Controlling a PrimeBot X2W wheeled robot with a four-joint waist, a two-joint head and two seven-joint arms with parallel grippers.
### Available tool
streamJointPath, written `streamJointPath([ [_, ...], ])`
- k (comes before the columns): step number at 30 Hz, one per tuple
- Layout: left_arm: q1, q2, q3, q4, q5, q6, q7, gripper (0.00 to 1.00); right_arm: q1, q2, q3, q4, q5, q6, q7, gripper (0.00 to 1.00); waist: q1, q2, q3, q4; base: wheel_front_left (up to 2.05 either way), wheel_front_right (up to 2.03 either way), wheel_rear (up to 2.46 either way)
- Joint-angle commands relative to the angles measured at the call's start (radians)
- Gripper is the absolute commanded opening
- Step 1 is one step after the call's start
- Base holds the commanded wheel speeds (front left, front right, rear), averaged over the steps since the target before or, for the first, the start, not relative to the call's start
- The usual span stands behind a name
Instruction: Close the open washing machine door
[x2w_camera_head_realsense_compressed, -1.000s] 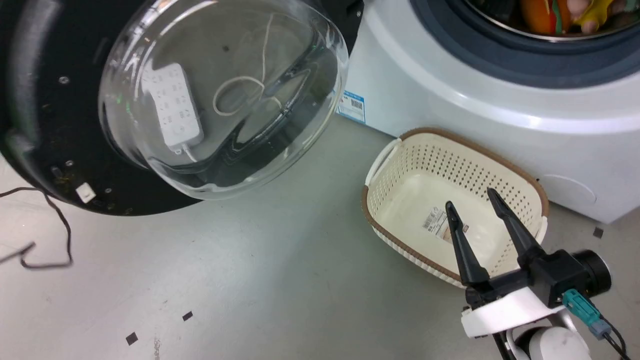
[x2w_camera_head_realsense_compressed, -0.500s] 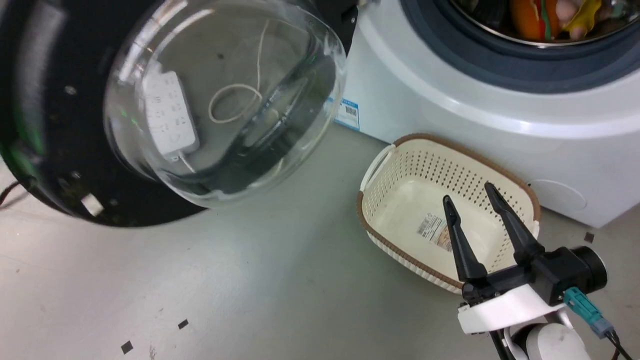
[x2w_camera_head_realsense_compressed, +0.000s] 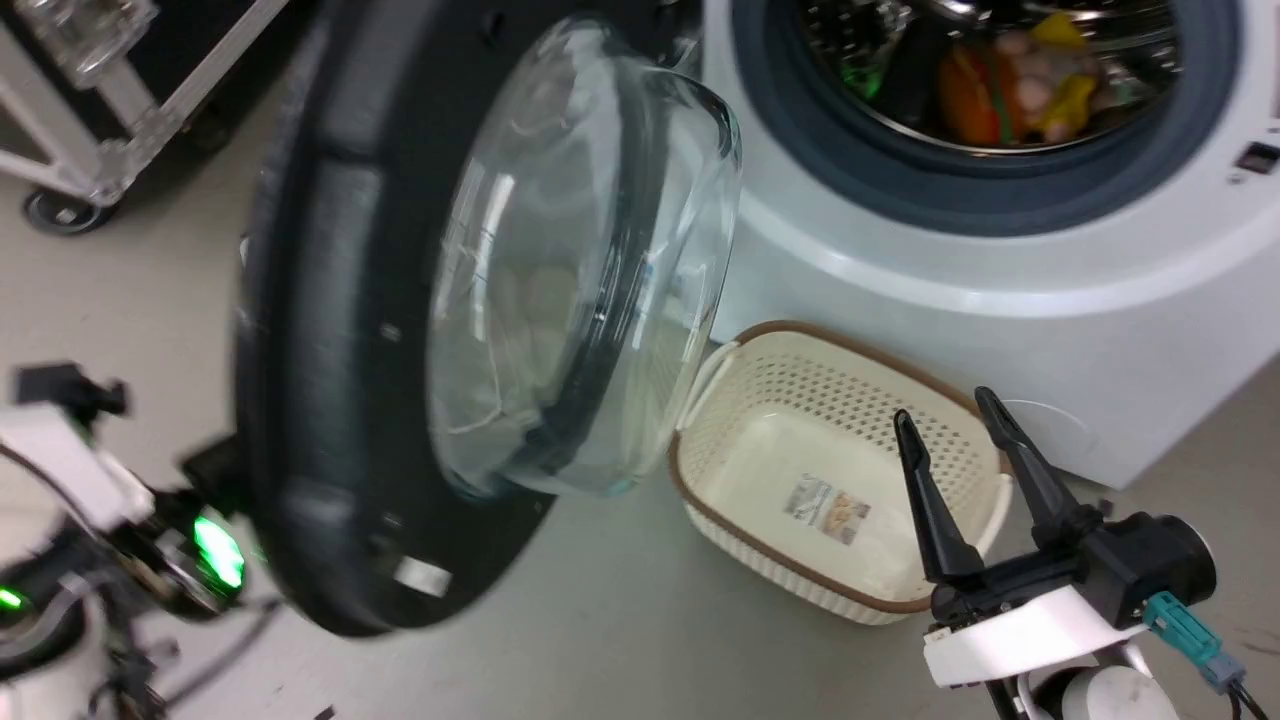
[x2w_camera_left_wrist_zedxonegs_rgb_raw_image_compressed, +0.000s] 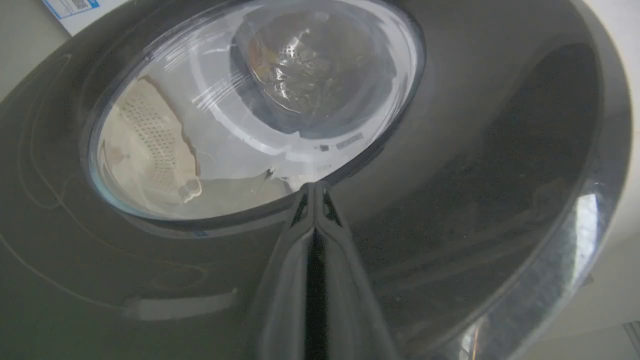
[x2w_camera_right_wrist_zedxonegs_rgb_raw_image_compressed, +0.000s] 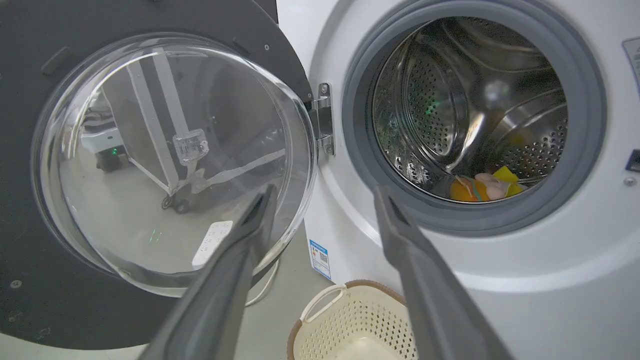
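Nearest, the right gripper (x2w_camera_head_realsense_compressed: 943, 405) hangs idle by the basket (x2w_camera_head_realsense_compressed: 790, 395), its fingers wide apart. The left gripper (x2w_camera_left_wrist_zedxonegs_rgb_raw_image_compressed: 313, 187), fingers pressed together, seems to push on the outer face of the washing machine door (x2w_camera_head_realsense_compressed: 330, 300). The door has swung from wide open to about halfway (the head camera has shifted too); its glass bowl is well short of the grey seal (x2w_camera_head_realsense_compressed: 800, 170), and the arc ahead looks free, the basket probably sitting below it.
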Motion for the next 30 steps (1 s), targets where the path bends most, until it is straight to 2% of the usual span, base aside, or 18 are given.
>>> streamJointPath([
  [1,0.057,-0.046,-0.026,-0.071,-0.01,0.022,0.018,0.0,0.013,0.0,-0.008,-0.005,0.006,0.001,-0.005,1.0,0.0001,0.0,-0.02,-0.036,0.0,0.0,0.0],
  [7,0.176,-0.126,-0.116,-0.236,-0.032,0.078,0.048,0.0,0.015,0.0,-0.044,-0.019,0.005,0.001,-0.005,1.0,0.0001,0.0,-0.024,-0.122,0.0,0.0,0.0],
  [12,0.23,-0.147,-0.208,-0.31,-0.097,0.104,0.002,0.0,0.02,0.0,-0.091,-0.026,0.01,0.001,-0.005,1.0,0.0001,0.0,-0.007,-0.207,0.0,0.0,0.0],
  [13,0.23,-0.147,-0.208,-0.31,-0.097,0.104,0.002,0.0,0.02,0.0,-0.091,-0.026,0.01,0.001,-0.005,1.0,0.0001,0.0,-0.007,-0.207,0.0,0.0,0.0],
  [14,0.241,-0.149,-0.252,-0.326,-0.136,0.11,-0.029,0.0,0.017,0.0,-0.099,-0.029,0.011,0.001,-0.005,1.0,0.0001,0.0,0.004,-0.247,0.0,0.0,0.0],
  [15,0.241,-0.149,-0.252,-0.326,-0.136,0.11,-0.029,0.0,0.017,0.0,-0.099,-0.029,0.011,0.001,-0.005,1.0,0.0001,0.0,0.004,-0.247,0.0,0.0,0.0],
  [17,0.249,-0.149,-0.32,-0.338,-0.184,0.101,-0.088,0.0,0.012,0.0,-0.107,-0.033,0.011,0.001,-0.005,1.0,0.0001,0.0,0.023,-0.31,0.0,0.0,0.0],
  [18,0.249,-0.149,-0.32,-0.338,-0.184,0.101,-0.088,0.0,0.012,0.0,-0.107,-0.033,0.011,0.001,-0.005,1.0,0.0001,0.0,0.023,-0.31,0.0,0.0,0.0],
  [19,0.251,-0.149,-0.361,-0.338,-0.195,0.089,-0.125,0.0,0.01,0.0,-0.112,-0.035,0.016,0.001,-0.005,1.0,0.0001,0.0,0.037,-0.353,0.0,0.0,0.0],
  [20,0.251,-0.149,-0.361,-0.338,-0.195,0.089,-0.125,0.0,0.01,0.0,-0.112,-0.035,0.016,0.001,-0.005,1.0,0.0001,0.0,0.037,-0.353,0.0,0.0,0.0],
  [30,0.183,-0.149,-0.504,-0.271,-0.226,0.023,-0.325,0.0,0.001,0.0,-0.128,-0.058,0.056,0.001,-0.005,1.0,0.0001,0.0,0.128,-0.567,0.0,0.0,0.0],
])
